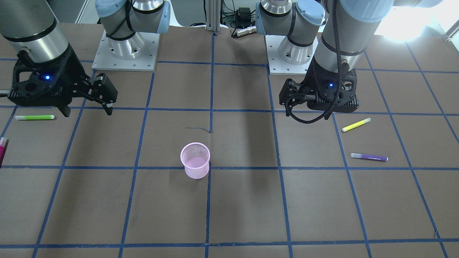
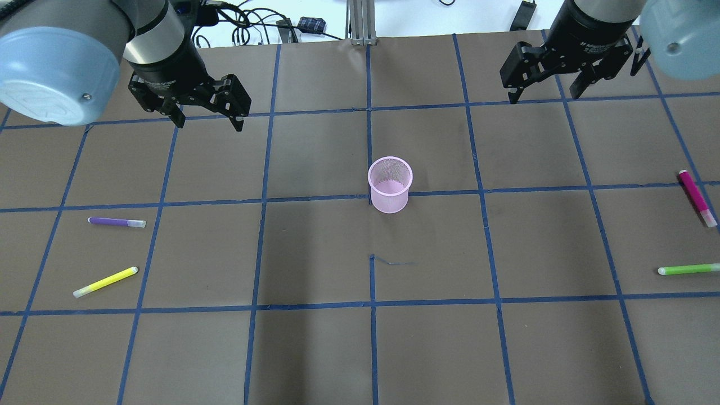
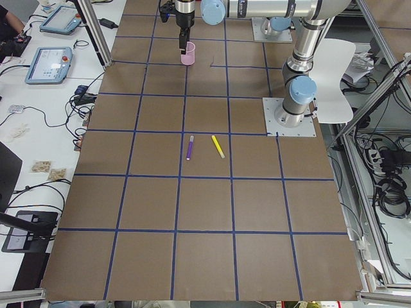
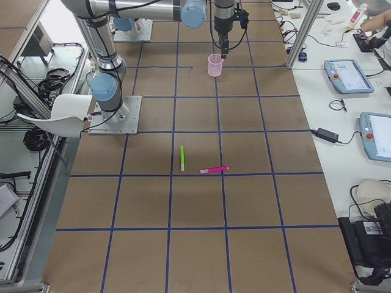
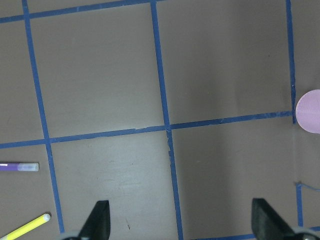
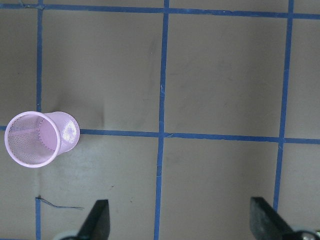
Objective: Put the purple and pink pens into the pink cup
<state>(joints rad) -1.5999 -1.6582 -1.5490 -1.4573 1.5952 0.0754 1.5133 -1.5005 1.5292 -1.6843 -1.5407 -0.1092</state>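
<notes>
Left gripper [image 2: 209, 115] and right gripper [image 2: 543, 93] hang wide open, empty; pink cup [image 2: 390, 184] stands mid-table, purple pen [image 2: 117, 222] lies far left near yellow pen [image 2: 105, 282], pink pen [image 2: 697, 198] far right near green pen [image 2: 689, 269]: risks are grabbing a neighbour or tipping the light cup.

Arms: silver tube links, pale-blue joint caps [image 1: 310, 12], square silver base plates [image 1: 150, 57] with screw holes. Black two-fingered left hand [image 2: 209, 121] and right hand [image 2: 544, 94], blue LED [image 1: 47, 77] on each housing. Black ribbed cable [image 1: 335, 36] runs down the left arm.
</notes>
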